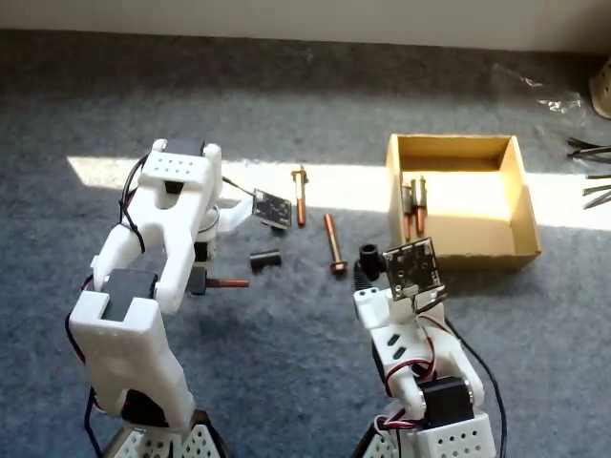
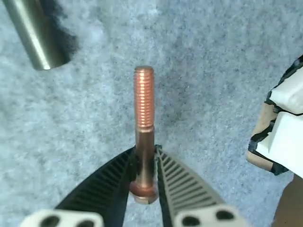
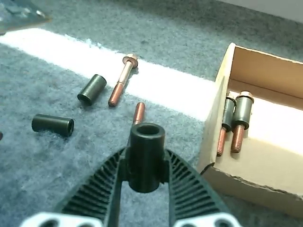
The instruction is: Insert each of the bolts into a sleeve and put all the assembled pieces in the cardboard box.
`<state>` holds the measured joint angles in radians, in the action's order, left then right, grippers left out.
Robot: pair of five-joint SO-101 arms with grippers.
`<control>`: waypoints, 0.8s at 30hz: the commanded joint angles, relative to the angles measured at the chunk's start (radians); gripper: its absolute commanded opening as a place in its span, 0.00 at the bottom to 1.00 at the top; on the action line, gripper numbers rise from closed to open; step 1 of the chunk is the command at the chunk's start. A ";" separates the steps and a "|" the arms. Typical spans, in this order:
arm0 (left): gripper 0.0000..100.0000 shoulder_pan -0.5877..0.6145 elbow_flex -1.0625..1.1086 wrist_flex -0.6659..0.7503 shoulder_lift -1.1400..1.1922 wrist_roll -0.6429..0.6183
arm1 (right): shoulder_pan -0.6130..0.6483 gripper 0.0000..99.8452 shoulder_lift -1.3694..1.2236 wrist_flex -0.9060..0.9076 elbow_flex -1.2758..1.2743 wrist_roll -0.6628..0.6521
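My left gripper [image 1: 212, 282] is shut on a copper bolt [image 1: 229, 282] held level above the carpet; in the left wrist view the bolt [image 2: 144, 109] sticks out from between the fingers, threads forward. Near the box corner, my right gripper [image 3: 146, 166] is shut on a black sleeve [image 3: 146, 153], also seen from above [image 1: 369, 256]. Two loose bolts [image 1: 301, 196] [image 1: 332, 243] and a loose sleeve [image 1: 265, 259] lie between the arms. A second loose sleeve [image 3: 92, 89] lies by the far bolt [image 3: 122, 80]. The cardboard box [image 1: 520, 186] holds two assembled pieces [image 1: 412, 205].
Grey carpet covers the floor, with a bright sunlit band across the bolts and box. Dark tools [image 1: 592, 172] and a clear plastic bag [image 1: 539, 86] lie at the far right. A metallic sleeve [image 2: 40, 33] lies ahead of the left gripper.
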<state>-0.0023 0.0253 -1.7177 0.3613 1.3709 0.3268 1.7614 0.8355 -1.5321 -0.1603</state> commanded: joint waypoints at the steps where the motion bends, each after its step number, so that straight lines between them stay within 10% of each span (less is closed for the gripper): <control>1: 0.00 0.015 -0.125 -0.020 0.042 0.443 | -0.007 0.00 0.010 -0.004 0.013 -0.017; 24: 0.16 0.027 -0.414 -0.028 0.341 0.196 | -0.008 0.00 0.010 -0.084 -0.050 -0.023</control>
<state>0.0115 -0.3460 -1.7269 0.7204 1.3709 0.3268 1.7614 0.7818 -1.5919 -0.1695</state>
